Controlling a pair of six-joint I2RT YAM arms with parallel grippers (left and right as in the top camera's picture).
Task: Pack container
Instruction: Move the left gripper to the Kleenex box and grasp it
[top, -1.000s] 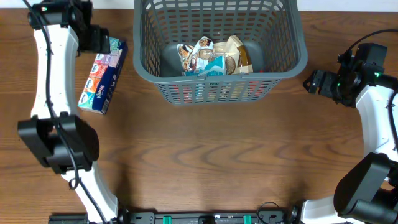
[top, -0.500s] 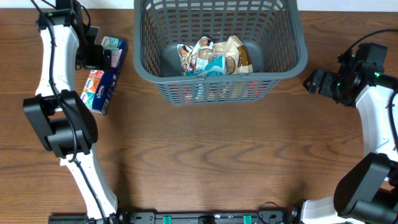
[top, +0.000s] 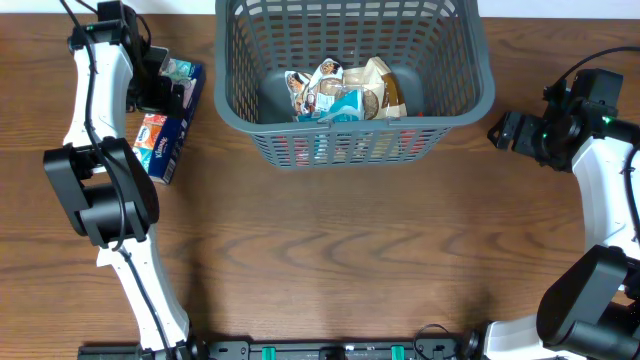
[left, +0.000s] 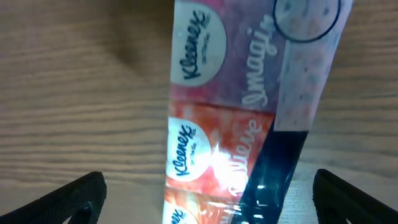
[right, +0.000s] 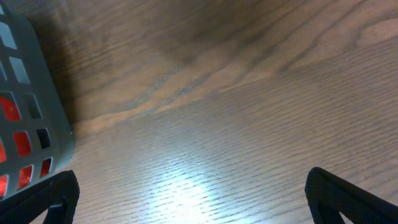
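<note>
The dark grey-blue lattice basket (top: 352, 135) stands at the table's back middle with several snack packets (top: 340, 90) on its bottom. A long Kleenex tissue multipack (top: 160, 140) lies on the wood left of the basket; it runs down the middle of the left wrist view (left: 249, 112). My left gripper (top: 165, 92) is open above the pack's middle, fingers either side of it (left: 208, 196). My right gripper (top: 503, 130) is open and empty over bare wood right of the basket; its wrist view shows the basket's corner (right: 25, 118).
Red packaging shows through the basket's front slots (top: 330, 150). Bare wooden tabletop (top: 350, 260) spreads in front of the basket.
My left arm has moved over the tissue pack's middle and come down closer to it. The pack, the basket and my right arm have not moved.
</note>
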